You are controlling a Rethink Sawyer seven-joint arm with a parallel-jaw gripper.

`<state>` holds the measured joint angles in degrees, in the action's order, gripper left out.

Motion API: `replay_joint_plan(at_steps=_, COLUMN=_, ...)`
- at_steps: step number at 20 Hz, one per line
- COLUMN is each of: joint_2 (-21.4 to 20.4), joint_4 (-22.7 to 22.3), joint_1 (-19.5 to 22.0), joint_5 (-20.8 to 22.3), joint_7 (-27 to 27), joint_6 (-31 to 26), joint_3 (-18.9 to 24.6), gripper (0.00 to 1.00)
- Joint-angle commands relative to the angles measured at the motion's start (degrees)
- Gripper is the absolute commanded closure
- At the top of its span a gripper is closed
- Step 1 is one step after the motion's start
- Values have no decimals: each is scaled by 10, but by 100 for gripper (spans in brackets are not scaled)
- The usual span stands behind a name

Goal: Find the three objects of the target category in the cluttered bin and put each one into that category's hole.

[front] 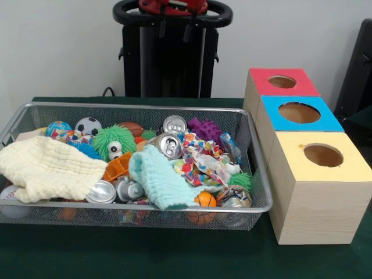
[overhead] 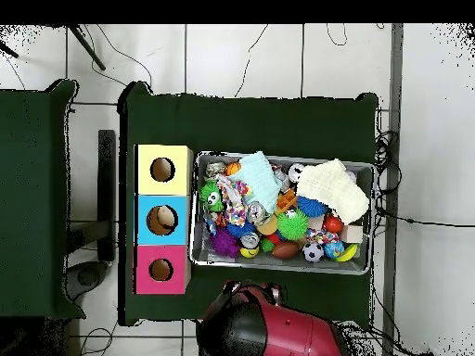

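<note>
Bin (front: 256,207) lies below the raised pincer (front: 174,26), which is wide open.

Dark green tablecloth (front: 174,256) — white tiled floor (overhead: 241,56) around it

My silver wire-mesh metal bin (front: 250,207) holds shiny aluminium cans (front: 169,145), a nubbly cream cloth (front: 46,168), a mint waffle-textured cloth (front: 160,181) and a glossy orange ball (front: 205,200). Pale matt wooden boxes (front: 317,218) sit on the dark green felt-like tabletop (front: 174,256).
</note>
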<state>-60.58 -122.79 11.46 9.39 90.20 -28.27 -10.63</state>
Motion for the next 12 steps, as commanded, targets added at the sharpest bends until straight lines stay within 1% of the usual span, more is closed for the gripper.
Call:
replay_joint_plan(at_steps=1, joint_2=70, joint_4=-37, joint_1=29, joint_5=-21, joint_7=105, joint_6=84, joint_3=39, gripper=0)
replay_joint_plan(at_steps=2, joint_2=80, joint_4=-40, joint_1=32, joint_5=-21, joint_7=106, joint_6=94, joint_3=41, gripper=0)
replay_joint_plan(at_steps=7, joint_2=98, joint_4=-42, joint_1=37, joint_5=-20, joint_7=106, joint_6=116, joint_3=41, gripper=0)
replay_joint_plan(at_steps=10, joint_2=135, joint_4=-34, joint_1=44, joint_5=-16, joint_7=110, joint_6=144, joint_3=44, gripper=0)
replay_joint_plan(at_steps=12, joint_2=147, joint_4=-28, joint_1=48, joint_5=-17, joint_7=108, joint_6=148, joint_3=45, gripper=0)
